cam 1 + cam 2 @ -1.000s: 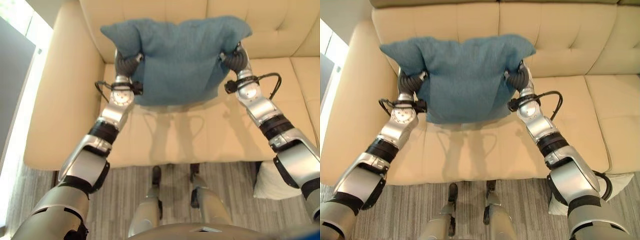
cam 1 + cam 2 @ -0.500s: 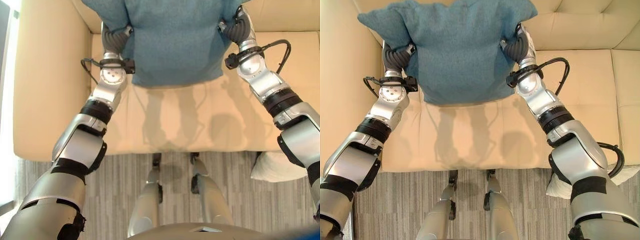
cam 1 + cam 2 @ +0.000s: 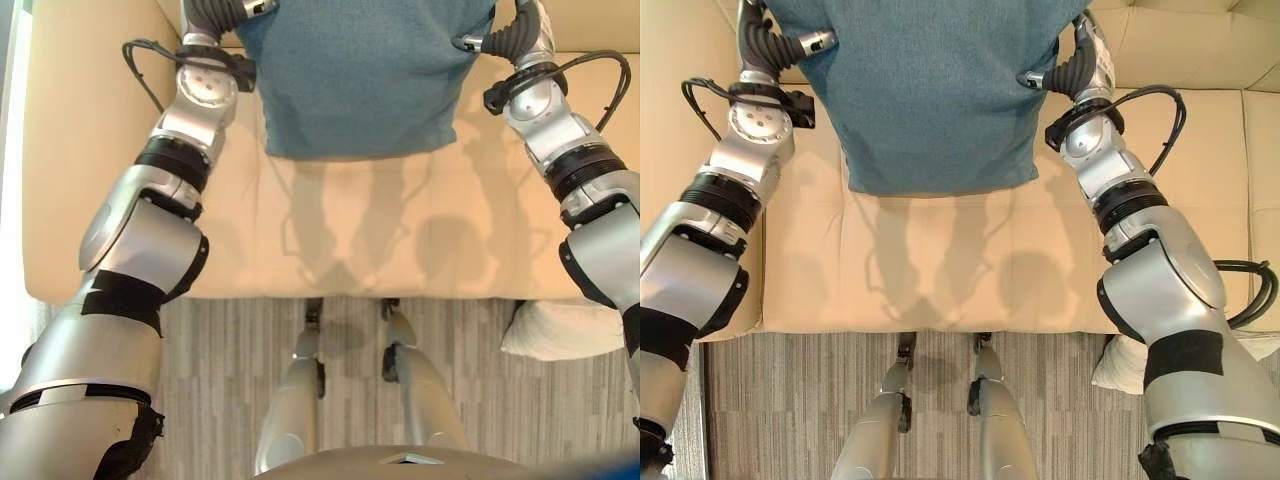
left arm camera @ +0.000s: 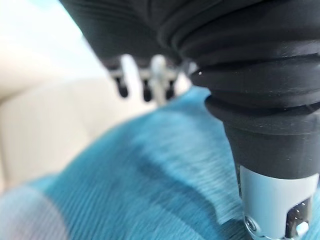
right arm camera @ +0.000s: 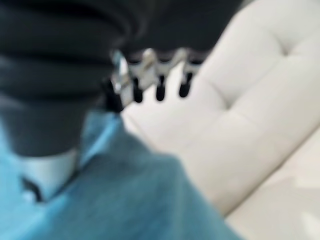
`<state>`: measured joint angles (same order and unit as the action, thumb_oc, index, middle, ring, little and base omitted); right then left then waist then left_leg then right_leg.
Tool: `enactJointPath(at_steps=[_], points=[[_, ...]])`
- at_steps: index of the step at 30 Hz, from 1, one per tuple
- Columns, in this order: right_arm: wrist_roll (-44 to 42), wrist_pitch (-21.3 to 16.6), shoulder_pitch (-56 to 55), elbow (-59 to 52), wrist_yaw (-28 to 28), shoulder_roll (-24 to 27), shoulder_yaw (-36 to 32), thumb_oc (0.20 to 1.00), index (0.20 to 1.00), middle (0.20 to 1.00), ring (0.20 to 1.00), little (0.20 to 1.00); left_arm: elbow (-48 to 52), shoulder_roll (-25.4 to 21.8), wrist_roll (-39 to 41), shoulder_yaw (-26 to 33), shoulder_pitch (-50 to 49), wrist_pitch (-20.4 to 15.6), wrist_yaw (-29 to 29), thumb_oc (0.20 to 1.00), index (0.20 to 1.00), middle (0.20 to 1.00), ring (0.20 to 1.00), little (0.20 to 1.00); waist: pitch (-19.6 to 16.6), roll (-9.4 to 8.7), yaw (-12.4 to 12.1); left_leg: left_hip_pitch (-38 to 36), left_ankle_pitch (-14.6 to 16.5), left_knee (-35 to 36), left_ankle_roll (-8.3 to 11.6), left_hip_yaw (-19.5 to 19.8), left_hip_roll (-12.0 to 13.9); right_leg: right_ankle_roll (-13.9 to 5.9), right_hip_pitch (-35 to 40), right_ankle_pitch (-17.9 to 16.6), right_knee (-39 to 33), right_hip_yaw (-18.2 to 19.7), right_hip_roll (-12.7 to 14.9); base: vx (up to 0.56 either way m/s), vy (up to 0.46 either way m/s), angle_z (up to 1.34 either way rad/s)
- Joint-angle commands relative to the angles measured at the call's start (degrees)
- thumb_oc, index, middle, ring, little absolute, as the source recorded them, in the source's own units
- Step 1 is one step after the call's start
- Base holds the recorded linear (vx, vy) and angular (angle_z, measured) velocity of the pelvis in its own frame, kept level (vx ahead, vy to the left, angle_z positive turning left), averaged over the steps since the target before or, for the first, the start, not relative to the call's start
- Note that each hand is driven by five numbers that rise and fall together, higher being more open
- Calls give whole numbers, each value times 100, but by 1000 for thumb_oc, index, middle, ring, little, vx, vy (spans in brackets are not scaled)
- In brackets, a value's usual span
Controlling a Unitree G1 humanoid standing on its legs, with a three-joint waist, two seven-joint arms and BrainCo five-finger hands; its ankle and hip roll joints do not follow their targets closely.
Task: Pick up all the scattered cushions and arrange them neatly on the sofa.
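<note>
Blue cushion (image 3: 930, 95), let go between both open hands on the seat of the cream sofa (image 3: 940, 270). Left hand (image 4: 145, 80) at the cushion's left edge, fingers (image 4: 121, 90) spread open, letting go of the fabric. Right hand (image 5: 150, 75) at the right edge, open likewise (fingers spread, letting go of the cloth). White cushion (image 3: 555, 335) lies on the floor (image 3: 230, 380) at the far right.
</note>
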<state>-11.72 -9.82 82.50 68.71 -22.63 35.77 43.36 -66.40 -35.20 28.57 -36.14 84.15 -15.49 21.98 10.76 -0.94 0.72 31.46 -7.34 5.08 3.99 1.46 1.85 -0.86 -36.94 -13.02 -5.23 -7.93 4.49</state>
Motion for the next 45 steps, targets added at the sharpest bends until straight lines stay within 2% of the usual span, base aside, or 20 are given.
enactJointPath(at_steps=[1,6,9,10,11,13,15,16,17,18,20,21,24,29,31,32,36,39,42,45], points=[[-251,84,586,447,-45,438,150,1000,1000,1000,1000,1000,-452,-532,303,-68,565,-184,-100,1000,1000,1000,1000,1000,142,114,50,-143,-23,-8,258,-147,-194,-999,362,96,23,159,216,0,0,0],[-498,57,267,388,96,955,-26,1000,1000,1000,1000,1000,-266,-983,370,-35,288,-249,-279,1000,1000,1000,1000,1000,80,142,33,-217,-13,-8,234,-138,-219,-990,444,107,23,133,240,7,4,4],[-795,-106,-331,-22,90,1300,-509,1000,1000,1000,1000,1000,550,-1242,349,318,-429,-392,-212,1000,1000,1000,1000,1000,39,137,30,-315,28,-8,211,-151,-227,-975,538,136,23,130,239,13,4,4],[-784,-195,-975,-579,56,1477,-917,1000,1000,1000,1000,1000,1403,-1319,282,667,-1131,-545,-166,1000,1000,1000,1000,1000,68,129,26,-470,108,-8,200,-158,-211,-960,683,190,23,128,236,0,-5,3],[-774,-186,-1009,-607,47,1478,-934,1000,1000,1000,1000,1000,1436,-1321,266,682,-1166,-535,-152,1000,1000,1000,1000,1000,50,124,33,-452,83,-8,197,-156,-221,-961,667,172,23,127,246,23,-7,3],[-515,-244,-1995,-1505,38,1713,-1472,1000,1000,1000,1000,1000,2697,-1417,134,1192,-2317,-685,-123,1000,1000,1000,1000,1000,55,103,43,-595,125,-8,183,-167,-222,-937,826,223,23,123,249,10,-6,5],[-331,-330,-2959,-2234,87,1622,-2071,1000,1000,1000,1000,1000,3486,-1243,-79,1684,-3436,-742,-118,1000,1000,1000,1000,1000,58,60,40,-779,184,-8,175,-201,-217,-912,993,269,23,119,250,36,-24,2],[-132,-357,-4189,-2834,231,1373,-2671,1000,1000,1000,1000,1000,4198,-915,-279,2110,-4667,-670,-318,1000,1000,1000,1000,1000,72,37,46,-1050,271,-8,168,-233,-191,-894,1267,351,23,85,244,86,-63,6],[170,-341,-5214,-3314,415,1094,-3026,1000,1000,1000,1000,1000,4397,-269,-212,2410,-5659,-588,-538,1000,1000,1000,1000,1000,83,-12,58,-1289,296,-8,177,-235,-182,-867,1506,432,23,61,254,96,-75,10],[89,-387,-5573,-3328,454,694,-3256,1000,1000,1000,1000,1000,4318,-75,-356,2440,-6011,-553,-582,1000,1000,1000,1000,1000,96,-23,75,-1430,354,-8,173,-263,-160,-875,1643,490,23,54,258,51,-49,8],[227,-374,-5896,-3225,535,580,-3324,1000,1000,1000,1000,1000,4246,80,-459,2512,-6315,-542,-637,1000,1000,1000,1000,1000,80,-22,78,-1525,353,-8,165,-262,-175,-861,1732,529,23,33,270,0,0,0],[484,-303,-6241,-3331,618,390,-3336,1000,1000,1000,1000,1000,4084,457,-346,2580,-6716,-415,-845,1000,1000,1000,1000,1000,81,-17,86,-1652,363,-8,159,-260,-176,-840,1876,559,23,35,268,41,-37,0],[648,-215,-7110,-2825,863,-458,-3416,1000,1000,1000,1000,1000,3298,995,-706,2577,-7710,-196,-1157,1000,1000,1000,1000,1000,-3,6,141,-2049,448,-8,127,-313,-134,-816,2242,665,23,11,240,63,-57,-3],[645,-170,-7555,-2186,1101,-953,-3262,1000,1000,1000,1000,1000,2319,1417,-1235,2353,-8236,51,-1373,1000,1000,1000,1000,1000,-140,43,176,-2321,465,-8,91,-367,-84,-788,2476,728,23,59,174,17,-46,-9],[740,-108,-7714,-1427,1209,-1241,-3088,1000,1000,1000,1000,1000,1289,1724,-1850,2179,-8311,224,-1390,1000,1000,1000,1000,1000,-233,65,213,-2519,450,-8,102,-406,-39,-766,2682,780,23,69,126,-9,-61,-10],[739,-108,-7714,-1427,1209,-1241,-3088,1000,1000,1000,1000,1000,1289,1724,-1850,2180,-8311,224,-1390,1000,1000,1000,1000,1000,-235,65,213,-2517,450,-8,102,-406,-39,-766,2679,780,23,68,127,-10,-63,-3],[898,41,-7925,-357,1288,-1519,-3046,1000,1000,1000,1000,1000,59,2045,-2245,2341,-8319,432,-1373,1000,1000,1000,1000,1000,-449,65,249,-2843,437,-8,146,-421,38,-695,3048,874,23,58,41,-1,-72,-5],[950,57,-8075,-145,1321,-1552,-3068,1000,1000,1000,1000,1000,-103,2056,-2224,2486,-8425,451,-1384,1000,1000,1000,1000,1000,-498,56,240,-2975,438,-8,157,-410,81,-667,3202,924,23,62,-9,-27,-93,-2],[958,97,-8281,92,1372,-1578,-3089,1000,1000,1000,1000,1000,-144,1968,-2313,2492,-8432,465,-1446,1000,1000,1000,1000,1000,-475,4,301,-3024,270,-8,288,-385,209,-577,3356,1061,23,88,-141,-114,-102,7],[962,144,-8291,174,1403,-1570,-3036,1000,1000,1000,1000,1000,-132,1899,-2278,2484,-8266,519,-1422,1000,1000,1000,1000,1000,-477,-88,300,-3069,227,-72,267,-225,230,-572,3383,1046,23,170,-183,-96,-46,14]])
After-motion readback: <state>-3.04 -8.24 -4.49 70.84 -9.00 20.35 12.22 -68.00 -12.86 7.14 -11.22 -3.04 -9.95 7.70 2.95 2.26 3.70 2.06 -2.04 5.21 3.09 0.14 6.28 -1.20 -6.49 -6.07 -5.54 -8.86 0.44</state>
